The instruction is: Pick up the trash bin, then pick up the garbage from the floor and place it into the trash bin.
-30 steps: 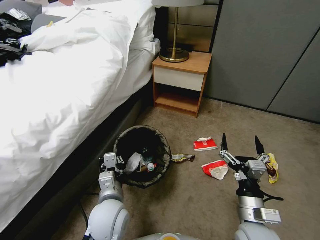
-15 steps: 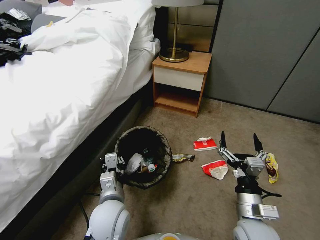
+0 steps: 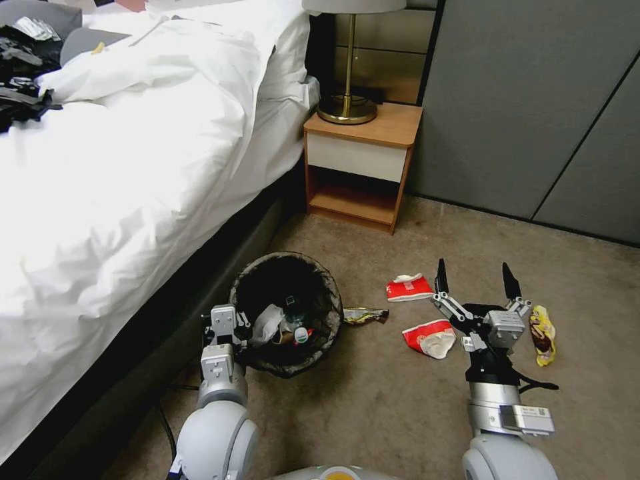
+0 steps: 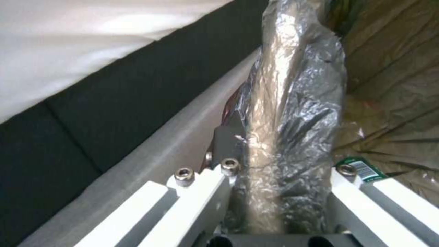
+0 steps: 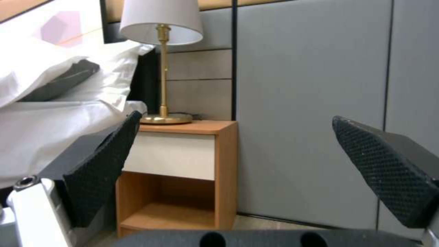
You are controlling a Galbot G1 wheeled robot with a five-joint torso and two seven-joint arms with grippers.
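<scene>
The trash bin (image 3: 287,313), lined with a dark crinkly bag, sits beside the bed with white tissue and small scraps inside. My left gripper (image 3: 224,325) is shut on its near rim; in the left wrist view the bagged rim (image 4: 283,103) runs between the fingers (image 4: 219,144). Garbage lies on the carpet: two red-and-white wrappers (image 3: 409,287) (image 3: 430,337), a brownish wrapper (image 3: 365,315) and a yellow wrapper (image 3: 541,333). My right gripper (image 3: 474,273) (image 5: 235,118) hovers open between the nearer red-and-white wrapper and the yellow one, its fingers pointing away from me.
A bed with a white duvet (image 3: 120,167) fills the left side, its dark base next to the bin. A wooden nightstand (image 3: 360,160) with a brass lamp (image 3: 348,107) stands ahead. Grey wall panels (image 3: 533,113) close the right. Open carpet lies in front.
My right gripper has drifted slightly forward and to the left, still open. The left gripper and the bin have hardly moved.
</scene>
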